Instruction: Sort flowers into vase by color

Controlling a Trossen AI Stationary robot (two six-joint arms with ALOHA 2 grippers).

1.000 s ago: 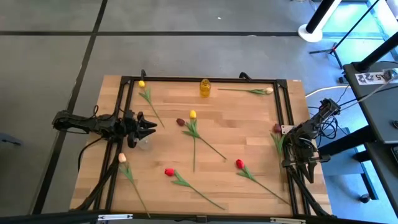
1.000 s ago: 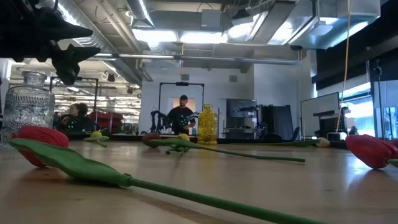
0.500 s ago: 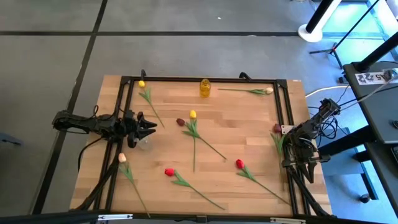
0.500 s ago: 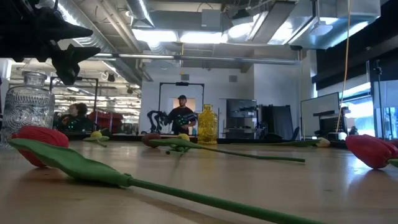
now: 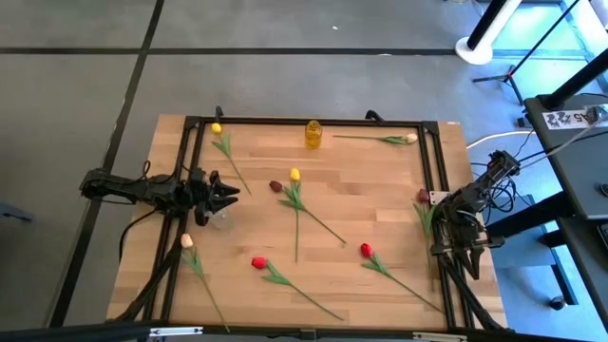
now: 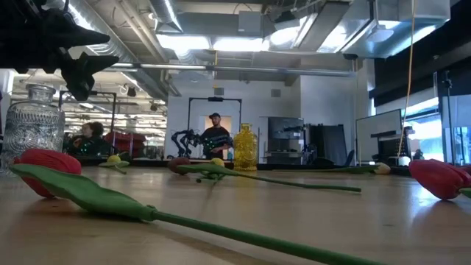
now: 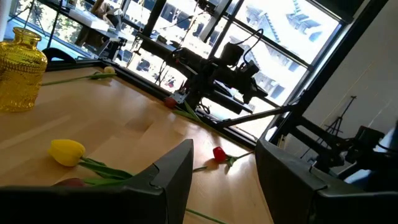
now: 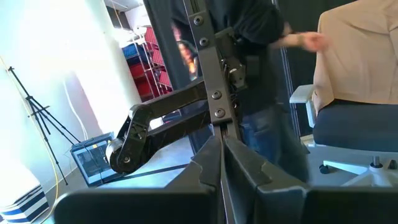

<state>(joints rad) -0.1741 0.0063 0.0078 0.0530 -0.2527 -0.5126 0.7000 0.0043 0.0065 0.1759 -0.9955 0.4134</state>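
We count eight long-stemmed tulips point(image 5: 295, 204) scattered flat across the table point(image 5: 380, 190): two yellow, two red, two maroon, two cream, left gripper point(image 5: 228, 193) open, right gripper point(image 5: 463, 255) closed empty.

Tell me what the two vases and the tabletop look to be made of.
Yellow vase: seemingly amber-tinted glass, translucent with a textured, glinting surface. Clear vase: likely pressed glass or clear plastic, see-through with a ribbed, diamond-like pattern. Tabletop: wood, butcher-block style, with visible jointed light planks and a smooth finish.
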